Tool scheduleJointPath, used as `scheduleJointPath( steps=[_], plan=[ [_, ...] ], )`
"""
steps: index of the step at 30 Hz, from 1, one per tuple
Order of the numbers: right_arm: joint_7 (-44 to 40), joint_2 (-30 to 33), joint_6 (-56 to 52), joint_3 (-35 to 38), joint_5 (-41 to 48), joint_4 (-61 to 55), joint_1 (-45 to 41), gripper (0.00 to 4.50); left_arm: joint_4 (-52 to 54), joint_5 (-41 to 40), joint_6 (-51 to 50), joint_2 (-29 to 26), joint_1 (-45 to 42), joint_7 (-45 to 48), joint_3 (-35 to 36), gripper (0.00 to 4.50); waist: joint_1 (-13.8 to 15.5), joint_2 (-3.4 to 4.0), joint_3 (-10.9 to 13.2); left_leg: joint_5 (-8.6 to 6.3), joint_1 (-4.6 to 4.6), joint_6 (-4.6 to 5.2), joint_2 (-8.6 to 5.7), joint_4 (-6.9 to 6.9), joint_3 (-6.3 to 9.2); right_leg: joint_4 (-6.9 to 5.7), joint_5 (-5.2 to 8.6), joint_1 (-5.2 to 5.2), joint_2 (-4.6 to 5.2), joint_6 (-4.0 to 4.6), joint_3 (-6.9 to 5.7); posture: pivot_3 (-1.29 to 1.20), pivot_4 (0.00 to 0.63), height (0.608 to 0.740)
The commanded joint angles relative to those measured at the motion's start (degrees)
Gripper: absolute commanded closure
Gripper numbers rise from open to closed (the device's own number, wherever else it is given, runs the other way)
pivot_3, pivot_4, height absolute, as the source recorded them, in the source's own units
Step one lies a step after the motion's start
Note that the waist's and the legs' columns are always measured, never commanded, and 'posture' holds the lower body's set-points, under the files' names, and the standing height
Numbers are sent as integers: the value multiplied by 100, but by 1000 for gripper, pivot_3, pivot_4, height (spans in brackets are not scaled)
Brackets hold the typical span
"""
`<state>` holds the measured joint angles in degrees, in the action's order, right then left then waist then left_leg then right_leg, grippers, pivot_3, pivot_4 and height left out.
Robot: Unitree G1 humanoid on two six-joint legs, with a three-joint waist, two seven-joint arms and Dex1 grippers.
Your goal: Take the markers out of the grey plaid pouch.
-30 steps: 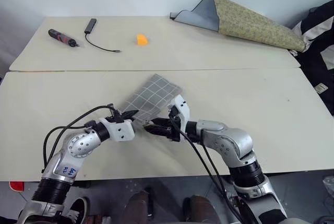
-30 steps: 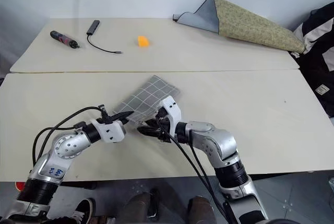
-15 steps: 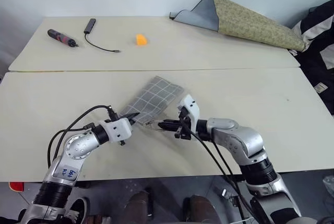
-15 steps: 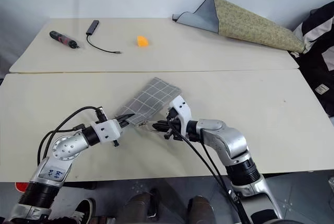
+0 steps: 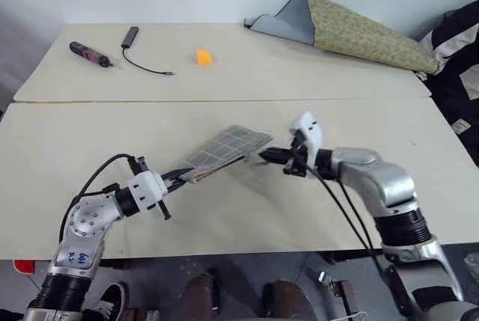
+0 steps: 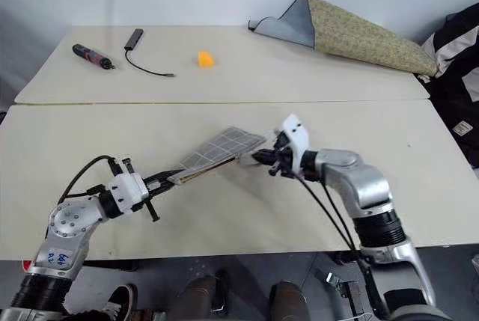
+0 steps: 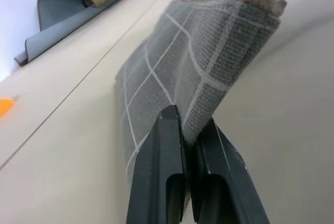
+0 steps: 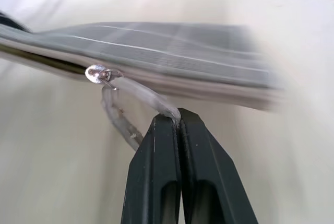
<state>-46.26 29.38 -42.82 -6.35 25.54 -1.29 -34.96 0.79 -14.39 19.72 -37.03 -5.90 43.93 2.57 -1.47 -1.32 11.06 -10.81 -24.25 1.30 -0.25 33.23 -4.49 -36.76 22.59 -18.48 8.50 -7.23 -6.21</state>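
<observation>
Pouch (image 5: 224, 152) is suspended just above the near table (image 5: 419, 186), stretched between both grippers, tilted so the right end sits higher; the far table (image 5: 299, 66) carries the olive cloth (image 5: 359, 29), a cable (image 5: 146, 63), a pen-shaped tool (image 5: 90, 53) and an orange wedge (image 5: 203, 56), all well apart from the work. Left gripper (image 7: 189, 130) is clamped shut on the pouch's left end, fabric pinched between its fingers; right gripper (image 8: 178, 117) is closed on the clear zipper pull loop (image 8: 130, 96) at the pouch's edge (the loop runs to a small metal ring).

No markers are visible; they are presumably inside.

Risks: the thin loop could slip from the right fingers if pulled at an angle; the left grip, taken at the very end of the cloth, could slide off under tension, dropping the pouch; an opened pouch, tilted, could spill markers onto the table, where they may roll.
</observation>
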Motion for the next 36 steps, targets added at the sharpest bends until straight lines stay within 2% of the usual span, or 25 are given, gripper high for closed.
scheduleJointPath(
  steps=[1, 5, 9, 12, 19, 23, 29, 33, 36],
  plan=[
    [-199, 353, 371, 254, -189, 250, -91, 4446, 321, -594, -230, -118, 90, 282, 368, 4500, -2, 0, 0, 0, 0, 0, 0, 0, -1, 3, 0, 1, 0, 0, 0, 0, 150, 740],
    [-250, 670, 747, 332, -456, 670, -128, 4446, 326, -824, -487, -84, 84, 352, 580, 4500, -1, -1, 0, 1, 0, 3, 0, 0, -3, 7, 0, 2, 0, 0, 0, 0, 150, 740],
    [-502, 896, 727, 523, -285, 584, -4, 4446, 426, -1111, -905, -66, 29, 451, 699, 4500, 0, 0, 1, 3, -1, 7, 0, 0, -4, 10, 0, 3, -1, 0, -1, 0, 150, 740],
    [-931, 878, 250, 605, 324, -63, 236, 3767, 573, -1151, -1093, 63, 27, 478, 563, 4500, 5, 0, 1, 3, -1, 8, 1, 0, -4, 15, 0, 8, -1, -1, -1, 0, 150, 740],
    [-1266, 1214, -296, 904, 1003, -1064, 403, 1358, 638, -1069, -1184, 236, -6, 599, 425, 4500, 9, -1, 2, -1, -5, 11, 2, 2, -3, 29, -1, 11, 0, -2, -3, 0, 150, 740],
    [-1134, 1210, -398, 1118, 1245, -1181, 153, 1358, 594, -1007, -1159, 289, -42, 634, 417, 4500, 22, -1, 2, -12, -5, -7, 2, 3, -4, 36, -1, 12, 0, -2, -3, 0, 150, 740],
    [-886, 1450, 427, 957, 304, -533, -105, 1358, 510, -945, -1093, 306, -100, 700, 452, 4500, 28, -2, 2, -6, -6, 2, 2, 4, -5, 36, -2, 12, 0, -3, -4, 0, 150, 740],
    [-798, 993, 273, 1078, 754, -757, -336, 1358, 472, -920, -1039, 308, -114, 739, 454, 4500, 15, -2, 2, -1, -6, 10, 2, 3, -5, 35, -2, 12, -2, -4, -5, 0, 150, 740],
    [-701, 628, 77, 889, 1027, -1246, -361, 2305, 467, -899, -1040, 337, -148, 729, 414, 4500, -11, -1, 2, 1, -6, 10, 4, 3, -6, 31, -2, 11, -4, -3, -7, 0, 150, 740]
  ],
)
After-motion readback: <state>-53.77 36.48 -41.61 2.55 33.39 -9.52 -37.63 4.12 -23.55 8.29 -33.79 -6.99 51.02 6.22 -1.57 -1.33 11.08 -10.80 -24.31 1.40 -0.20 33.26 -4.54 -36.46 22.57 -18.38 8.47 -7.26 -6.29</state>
